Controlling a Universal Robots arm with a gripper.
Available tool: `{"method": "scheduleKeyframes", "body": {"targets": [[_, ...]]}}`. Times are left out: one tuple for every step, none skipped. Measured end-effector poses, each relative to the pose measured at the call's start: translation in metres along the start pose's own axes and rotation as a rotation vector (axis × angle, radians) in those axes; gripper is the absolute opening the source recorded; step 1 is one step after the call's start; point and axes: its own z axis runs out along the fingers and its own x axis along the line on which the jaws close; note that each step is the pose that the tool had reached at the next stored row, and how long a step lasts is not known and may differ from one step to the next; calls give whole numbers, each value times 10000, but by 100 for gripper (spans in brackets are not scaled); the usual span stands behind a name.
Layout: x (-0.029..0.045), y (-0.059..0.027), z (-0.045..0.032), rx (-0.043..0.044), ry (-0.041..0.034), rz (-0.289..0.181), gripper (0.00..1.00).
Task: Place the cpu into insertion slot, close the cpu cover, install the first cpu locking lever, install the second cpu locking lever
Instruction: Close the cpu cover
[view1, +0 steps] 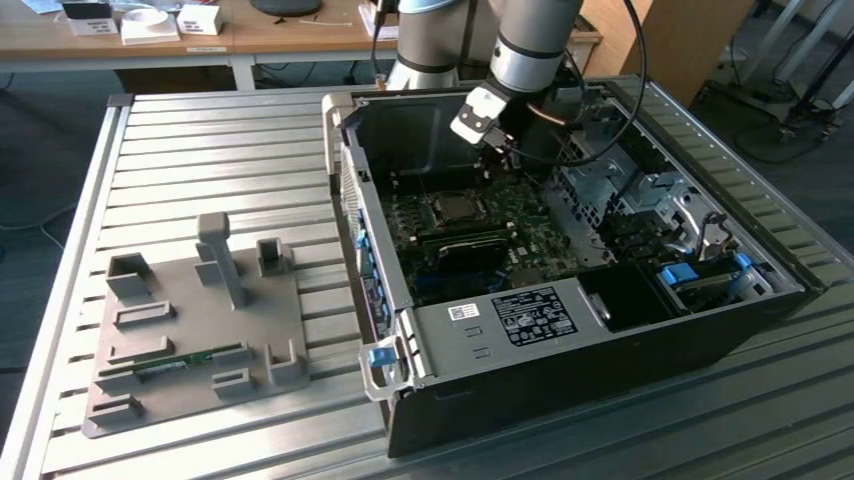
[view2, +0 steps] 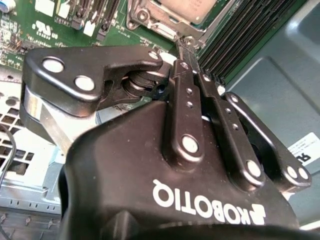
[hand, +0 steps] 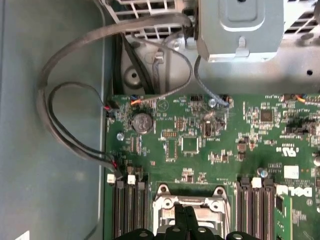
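Silver-grey chip (view2: 192, 7) sat under the flat-lying cover (view2: 150, 22) on the green board (view2: 25, 22), directly ahead of the gripper (view2: 186, 46), whose fingers (view2: 182, 80) were pressed together, tips at the cover's near corner, holding nothing I could see.

PC case (view1: 534, 405), grey jig (view1: 174, 290), cables (hand: 125, 27).
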Motion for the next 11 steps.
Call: {"method": "scheduleKeyframes", "body": {"targets": [[0,0,0,8,-1,1,11],[0,0,0,14,-1,1,11],[0,0,0,18,0,1,11],[0,-3,1,17,2,1,11],[0,-8,1,18,2,0,11],[0,-17,2,17,3,0,11],[-1,-30,4,17,4,0,11],[-2,-47,5,18,3,-1,11],[-3,-68,7,18,2,0,11],[-4,-89,8,17,2,0,11],[-5,-112,11,17,2,0,11]]}}
